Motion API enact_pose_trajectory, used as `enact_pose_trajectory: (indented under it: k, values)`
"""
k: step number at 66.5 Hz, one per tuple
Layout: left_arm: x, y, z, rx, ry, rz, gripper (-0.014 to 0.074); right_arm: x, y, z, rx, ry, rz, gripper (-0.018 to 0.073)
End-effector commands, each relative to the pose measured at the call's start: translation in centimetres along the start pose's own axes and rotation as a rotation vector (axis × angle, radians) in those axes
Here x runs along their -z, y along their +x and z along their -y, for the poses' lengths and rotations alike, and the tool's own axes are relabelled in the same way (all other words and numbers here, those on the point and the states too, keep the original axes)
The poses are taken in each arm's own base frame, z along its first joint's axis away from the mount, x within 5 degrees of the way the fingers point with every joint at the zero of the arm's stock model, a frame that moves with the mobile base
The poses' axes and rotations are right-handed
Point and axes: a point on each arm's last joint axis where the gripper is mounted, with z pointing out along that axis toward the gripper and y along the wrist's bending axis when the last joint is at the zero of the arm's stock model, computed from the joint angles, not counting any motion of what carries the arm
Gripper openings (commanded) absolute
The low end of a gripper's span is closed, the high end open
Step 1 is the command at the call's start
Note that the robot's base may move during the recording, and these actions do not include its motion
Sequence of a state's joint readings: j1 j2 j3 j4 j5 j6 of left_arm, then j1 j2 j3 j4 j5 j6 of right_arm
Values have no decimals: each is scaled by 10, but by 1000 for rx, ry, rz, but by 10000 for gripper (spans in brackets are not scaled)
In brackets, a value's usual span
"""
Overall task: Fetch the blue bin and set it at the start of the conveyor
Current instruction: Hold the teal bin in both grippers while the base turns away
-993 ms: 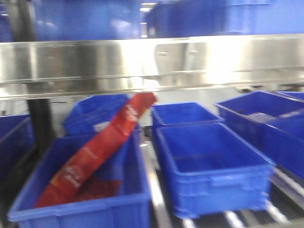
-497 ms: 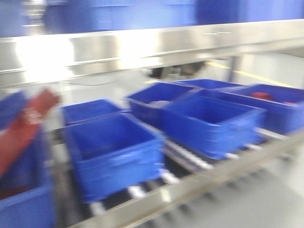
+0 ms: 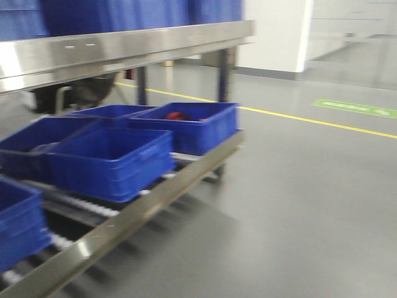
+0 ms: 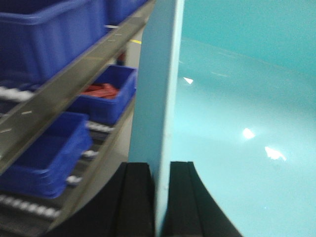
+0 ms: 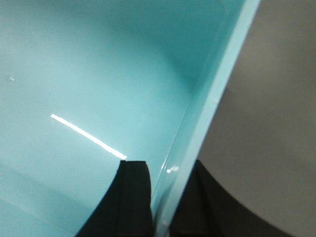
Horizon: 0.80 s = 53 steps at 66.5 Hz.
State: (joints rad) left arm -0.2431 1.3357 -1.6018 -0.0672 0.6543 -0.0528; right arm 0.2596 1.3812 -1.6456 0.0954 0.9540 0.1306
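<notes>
The blue bin [image 4: 237,113] is a light aqua tub that fills both wrist views. My left gripper [image 4: 160,170] is shut on its left wall, one black finger outside and one inside. At the opposite side my right gripper [image 5: 165,170] is shut on the bin's right wall [image 5: 212,98], again with a finger on each face. The bin's smooth inside [image 5: 74,74] looks bare. Neither the bin nor the grippers show in the front view. The conveyor start is out of view.
A steel roller rack [image 3: 124,220] runs along the left with dark blue ribbed crates [image 3: 111,158]; one crate [image 3: 192,124] holds red items. A steel shelf rail [image 3: 124,46] crosses above. Grey floor [image 3: 298,198] with a yellow line [image 3: 310,121] lies to the right.
The front view has swung right: the crate with the red bag left the frame, the rack slid to the left, and grey floor now shows.
</notes>
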Motion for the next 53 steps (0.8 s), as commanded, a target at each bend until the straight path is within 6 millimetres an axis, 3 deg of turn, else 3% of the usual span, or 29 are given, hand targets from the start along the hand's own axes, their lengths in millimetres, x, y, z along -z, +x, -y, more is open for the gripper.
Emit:
enact_pose_trajectory:
  k: [1, 53]
  values:
    - [6, -10, 1, 12, 8, 87, -111, 10, -5, 1, 41, 10, 48, -151]
    - [6, -10, 1, 12, 8, 87, -111, 10, -5, 1, 41, 10, 48, -151]
